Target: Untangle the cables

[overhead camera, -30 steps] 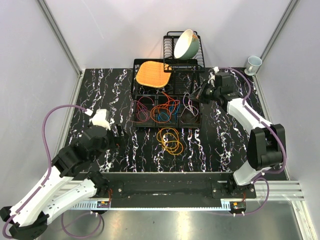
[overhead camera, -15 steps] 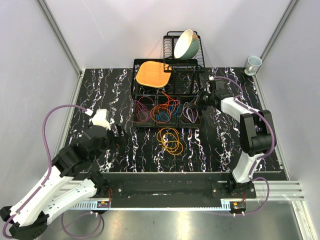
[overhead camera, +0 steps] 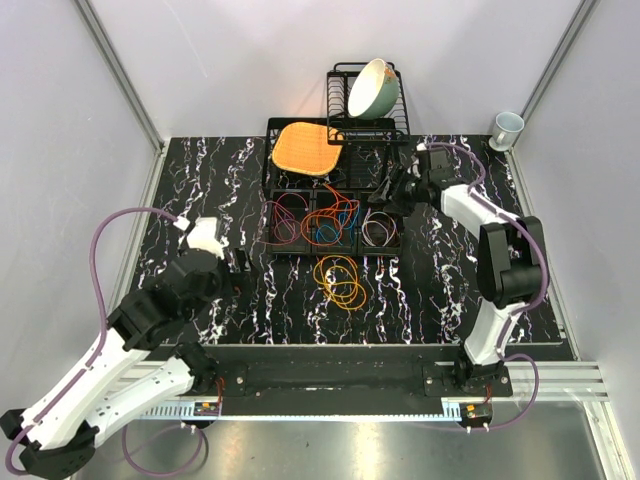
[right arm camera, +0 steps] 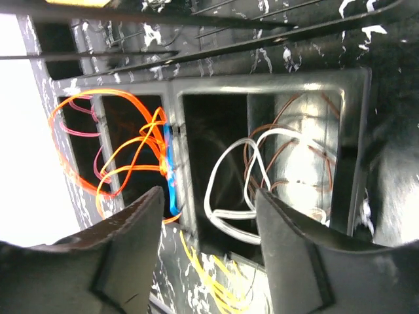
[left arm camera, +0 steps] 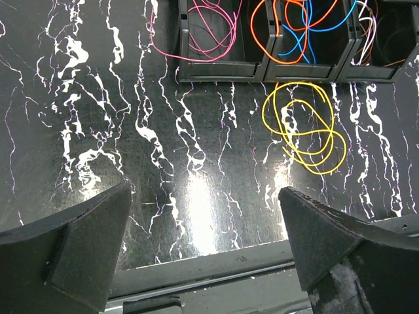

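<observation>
1. Hovering above the 3 o'clock end of the black plastic three-compartment tray [overhead camera: 290,250], the right hand [right arm camera: 209,191] has its fingers apart, nothing clamped between them.
2. Below it, in that end compartment, a white cable [right arm camera: 232,186] and a thin brown cable [right arm camera: 288,150] lie looped together.
3. A bright orange cable [overhead camera: 338,210] and a blue cable [right arm camera: 170,173] tangle in the middle compartment; pink-red cable loops [overhead camera: 283,220] fill the 9 o'clock one, one loop spilling over its outer wall.
4. A yellow cable [left arm camera: 304,131] lies coiled on the black, white-veined tabletop [overhead camera: 440,280], just beside the tray at its 6 o'clock.
5. The left hand [left arm camera: 204,190], at the tray's 8 o'clock and well apart from it, is spread wide and empty.
6. At the tray's 12 o'clock sit an orange square mat [overhead camera: 305,147] and a cream bowl [overhead camera: 372,88] tilted in a black wire dish rack [overhead camera: 366,124]; a pale cup [overhead camera: 507,126] stands at 2 o'clock.
</observation>
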